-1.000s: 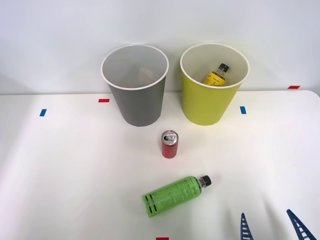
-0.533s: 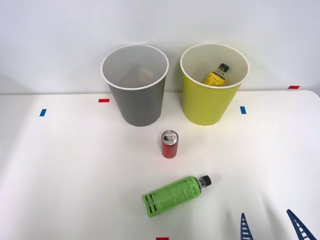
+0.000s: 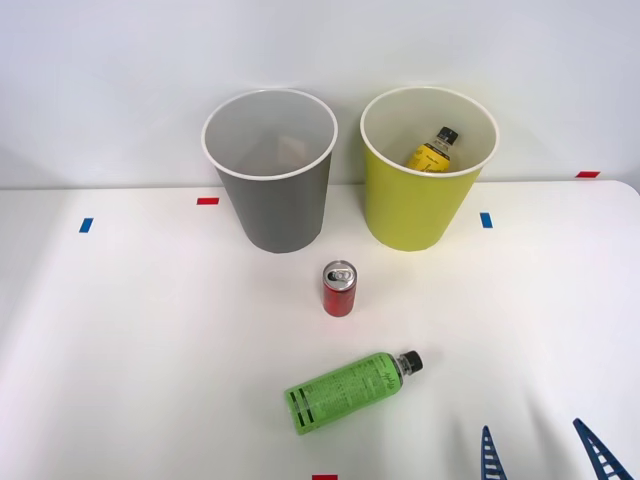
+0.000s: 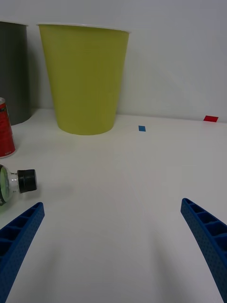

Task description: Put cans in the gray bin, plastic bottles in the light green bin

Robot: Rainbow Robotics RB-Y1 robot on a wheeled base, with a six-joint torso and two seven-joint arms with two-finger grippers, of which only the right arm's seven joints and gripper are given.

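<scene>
Matt and glossy surfaces

Glossy red metal drink can [image 3: 339, 289]; clear plastic green-labelled bottle [image 3: 348, 391]; smooth matt white table [image 3: 150, 340]; ribbed blue plastic fingers [image 4: 19, 236].

right gripper [image 3: 545, 455] | fingers [image 4: 210, 236] blue; ribbed; tapered

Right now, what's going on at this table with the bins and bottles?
A sorting job is partway done. The yellow-label bottle already sits in the light green bin. The red can stands upright and the green-label bottle lies on its side on the table. The right gripper is open near the table's front edge, holding nothing. The gray bin stands beside the green one.
</scene>
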